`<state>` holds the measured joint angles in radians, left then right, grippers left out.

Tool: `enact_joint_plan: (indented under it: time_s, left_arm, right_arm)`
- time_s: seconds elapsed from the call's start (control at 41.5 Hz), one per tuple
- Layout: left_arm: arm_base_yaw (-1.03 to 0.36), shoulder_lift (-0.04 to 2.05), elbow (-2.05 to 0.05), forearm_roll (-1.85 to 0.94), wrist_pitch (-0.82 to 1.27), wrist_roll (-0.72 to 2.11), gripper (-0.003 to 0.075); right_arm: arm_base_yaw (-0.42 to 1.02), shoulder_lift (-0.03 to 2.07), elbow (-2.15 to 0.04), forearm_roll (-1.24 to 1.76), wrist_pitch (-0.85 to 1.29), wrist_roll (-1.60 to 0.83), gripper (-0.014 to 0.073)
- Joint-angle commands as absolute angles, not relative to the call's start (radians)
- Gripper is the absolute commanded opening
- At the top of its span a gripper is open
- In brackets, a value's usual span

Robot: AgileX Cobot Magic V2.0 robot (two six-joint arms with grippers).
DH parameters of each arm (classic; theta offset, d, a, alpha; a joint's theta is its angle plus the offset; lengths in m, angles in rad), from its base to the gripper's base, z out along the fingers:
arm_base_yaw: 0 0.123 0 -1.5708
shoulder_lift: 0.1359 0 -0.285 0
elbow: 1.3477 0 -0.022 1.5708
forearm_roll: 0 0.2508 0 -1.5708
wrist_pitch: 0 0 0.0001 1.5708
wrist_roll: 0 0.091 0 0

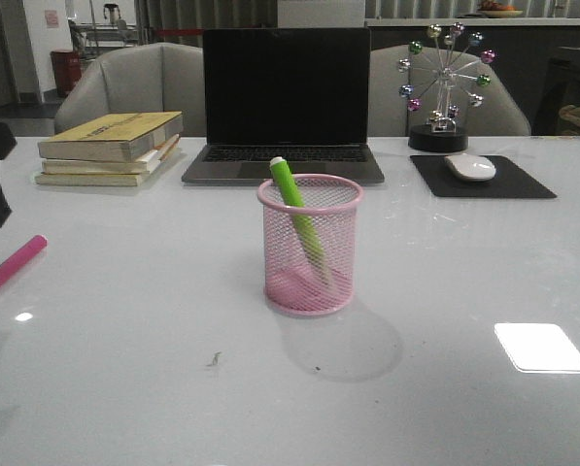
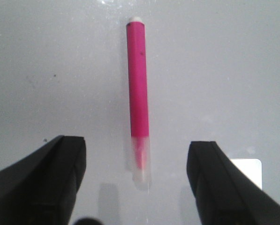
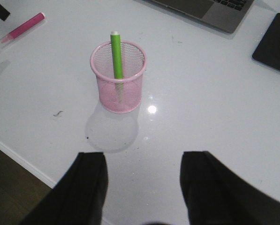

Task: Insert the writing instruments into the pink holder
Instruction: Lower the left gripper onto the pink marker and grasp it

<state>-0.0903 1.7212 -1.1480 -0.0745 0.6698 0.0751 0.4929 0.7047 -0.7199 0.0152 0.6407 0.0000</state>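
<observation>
The pink holder [image 1: 338, 262] stands upright mid-table, with the lime green marker [image 1: 294, 209] leaning inside it, pale end up. The magenta marker [image 1: 16, 262] lies flat on the table at the far left. In the left wrist view this magenta marker [image 2: 138, 84] lies lengthwise, its clear cap between the fingers of my open left gripper [image 2: 137, 145], which hovers above it without touching. My right gripper [image 3: 144, 157] is open and empty near the table's front edge, short of the holder [image 3: 130, 96] and green marker [image 3: 116, 54].
A laptop [image 1: 285, 107] sits behind the holder. Stacked books [image 1: 110, 146] lie at the back left. At the back right are a mouse [image 1: 470, 167] on a black pad [image 1: 523, 184] and a ball ornament [image 1: 443, 83]. The table's front edge [image 3: 18, 157] is close to my right gripper.
</observation>
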Motion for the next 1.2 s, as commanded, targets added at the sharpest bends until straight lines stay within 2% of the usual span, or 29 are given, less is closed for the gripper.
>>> enact_joint_plan:
  time_s: [0.0, 0.361, 0.458, 0.963, 1.18]
  left_arm:
    - [-0.088, 1.758, -1.251, -0.087, 0.646, 0.069, 0.0517]
    - [-0.088, 1.963, -1.455, -0.087, 0.664, 0.069, 0.0516]
    - [-0.088, 1.994, -1.487, -0.087, 0.664, 0.069, 0.0496]
    - [-0.088, 2.065, -1.567, -0.085, 0.765, 0.069, 0.0340]
    - [-0.088, 2.065, -1.567, -0.074, 0.782, 0.069, 0.0169]
  right_arm:
    - [0.486, 0.703, -0.747, 0.006, 0.575, -0.010, 0.0467]
    - [0.486, 0.703, -0.747, 0.006, 0.575, -0.010, 0.0467]
    - [0.486, 0.703, -0.747, 0.006, 0.575, -0.010, 0.0467]
    - [0.486, 0.703, -0.747, 0.006, 0.575, -0.010, 0.0467]
    - [0.486, 0.703, -0.747, 0.006, 0.575, -0.010, 0.0467]
